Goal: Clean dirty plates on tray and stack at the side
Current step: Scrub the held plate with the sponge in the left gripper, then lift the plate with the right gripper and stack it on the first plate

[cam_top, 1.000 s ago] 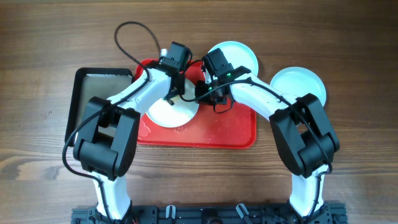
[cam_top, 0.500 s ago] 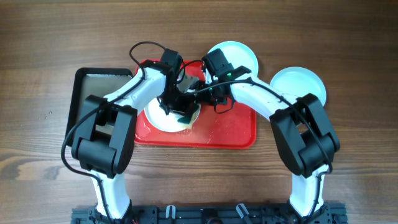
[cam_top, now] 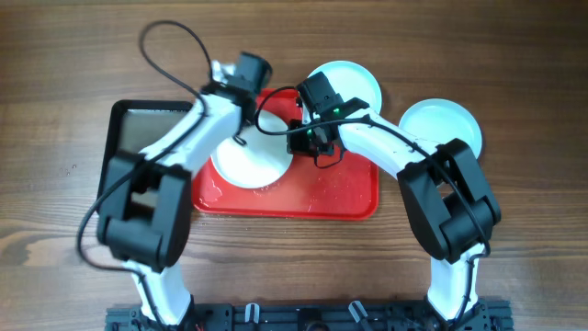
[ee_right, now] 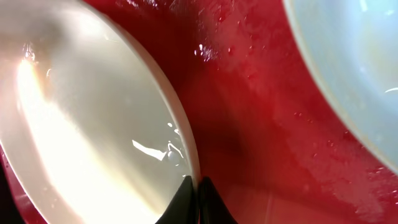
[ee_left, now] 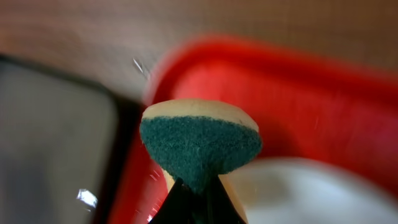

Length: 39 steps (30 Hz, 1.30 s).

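The red tray (cam_top: 340,198) lies mid-table. A white plate (cam_top: 253,158) rests on its left half; it also shows in the right wrist view (ee_right: 81,124) and the left wrist view (ee_left: 311,193). My right gripper (ee_right: 196,186) is shut on this plate's right rim, seen overhead (cam_top: 301,138). My left gripper (ee_left: 196,199) is shut on a green-and-yellow sponge (ee_left: 199,143), held above the tray's back left corner, seen overhead (cam_top: 241,78). One mint-blue plate (cam_top: 354,81) overlaps the tray's back edge. Another mint-blue plate (cam_top: 441,124) lies on the table to the right.
A black tray with a grey bottom (cam_top: 138,138) lies left of the red tray. Water drops wet the red tray's floor (ee_right: 267,124). Bare wooden table (cam_top: 514,230) surrounds both trays.
My left gripper with the sponge was down on the white plate half a second ago; it has since lifted and swung back-left, off the plate. My right gripper stayed on the rim.
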Each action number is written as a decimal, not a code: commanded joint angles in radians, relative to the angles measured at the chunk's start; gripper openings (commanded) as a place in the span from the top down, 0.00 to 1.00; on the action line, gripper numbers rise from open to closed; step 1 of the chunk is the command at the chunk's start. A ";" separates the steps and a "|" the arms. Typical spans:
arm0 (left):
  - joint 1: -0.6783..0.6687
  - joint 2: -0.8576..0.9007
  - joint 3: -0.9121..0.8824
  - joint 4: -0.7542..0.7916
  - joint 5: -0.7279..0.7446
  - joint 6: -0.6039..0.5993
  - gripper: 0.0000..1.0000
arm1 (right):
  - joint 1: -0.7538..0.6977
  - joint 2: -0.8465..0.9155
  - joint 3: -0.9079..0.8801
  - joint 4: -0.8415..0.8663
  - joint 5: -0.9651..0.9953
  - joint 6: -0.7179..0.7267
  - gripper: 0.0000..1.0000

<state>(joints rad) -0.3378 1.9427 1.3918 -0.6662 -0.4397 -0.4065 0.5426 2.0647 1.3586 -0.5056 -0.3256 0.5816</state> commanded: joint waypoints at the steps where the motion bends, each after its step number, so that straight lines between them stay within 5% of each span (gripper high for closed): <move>1: 0.077 -0.148 0.063 -0.001 0.153 -0.028 0.96 | 0.008 0.007 0.007 -0.009 -0.050 -0.018 0.96; 6: 0.196 -0.145 0.063 -0.135 0.362 -0.028 0.96 | 0.023 -0.130 0.007 -0.122 0.142 -0.060 0.96; 16: 0.205 -0.123 0.050 -0.149 0.369 -0.029 0.96 | 0.267 -0.422 0.007 -0.260 0.977 -0.138 0.96; 27: 0.205 -0.123 0.046 -0.132 0.369 -0.051 0.96 | 0.507 -0.431 0.007 -0.255 1.703 -0.325 0.96; 30: 0.205 -0.123 0.046 -0.131 0.369 -0.051 0.96 | 0.548 -0.431 0.006 -0.204 1.846 -0.408 0.96; 39: 0.205 -0.123 0.046 -0.131 0.369 -0.051 0.96 | 0.566 -0.431 0.006 0.047 1.846 -0.669 0.96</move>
<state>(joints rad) -0.1307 1.8084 1.4456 -0.8036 -0.0795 -0.4404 1.1053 1.6600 1.3563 -0.4870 1.4799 -0.0185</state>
